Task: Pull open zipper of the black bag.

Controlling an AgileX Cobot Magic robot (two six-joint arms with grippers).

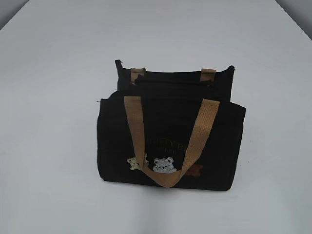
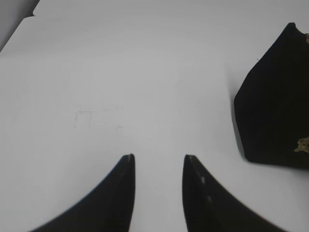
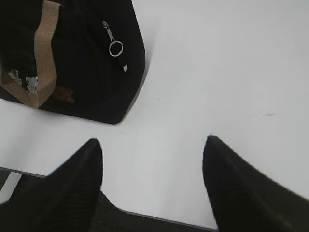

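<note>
On the white table (image 1: 48,73) the black bag (image 1: 170,141) sits centred, its zipper (image 1: 170,80) closed along the top. Both arms hang back: left gripper (image 2: 158,162) partly spread, right gripper (image 3: 152,145) wide, both empty. Ideally 1 steadies the bag while the other pinches the silver pull (image 3: 112,38).

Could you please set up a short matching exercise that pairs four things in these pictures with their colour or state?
Things:
1. black bag
2. front handle
3. zipper pull
4. right gripper

Descriptions:
A. tan webbing, looped down over the front panel
B. silver metal with a ring, hanging at the bag's end
C. open, over the table edge, touching nothing
D. standing on the white table, bears embroidered low on its front

Pairs: 1-D, 2-A, 3-B, 4-C
</note>
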